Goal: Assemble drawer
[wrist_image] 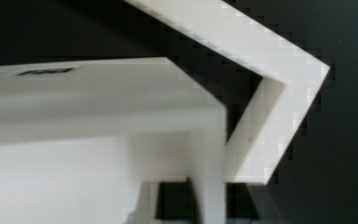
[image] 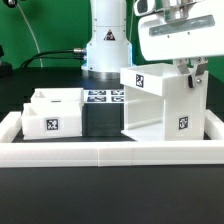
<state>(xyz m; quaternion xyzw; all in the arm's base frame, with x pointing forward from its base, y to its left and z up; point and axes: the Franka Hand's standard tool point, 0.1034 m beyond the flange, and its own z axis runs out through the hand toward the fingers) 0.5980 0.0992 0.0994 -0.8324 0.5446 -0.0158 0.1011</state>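
Note:
The white drawer housing (image: 150,100) stands at the exterior view's right, with square tags on its front faces. My gripper (image: 190,74) is at its top right edge, shut on the thin side wall. In the wrist view the housing (wrist_image: 87,120) fills the near side, and its wall runs between my two dark fingers (wrist_image: 172,200), with the gripper (wrist_image: 208,198) clamped on it. Two small open-top trays (image: 50,115) with tags sit one behind the other at the exterior view's left, apart from the housing.
The marker board (image: 103,97) lies between the trays and the housing. A long low white border rail (image: 110,152) runs along the front and sides, and shows in the wrist view (wrist_image: 274,70) as a bent strip. The robot base (image: 105,45) stands behind.

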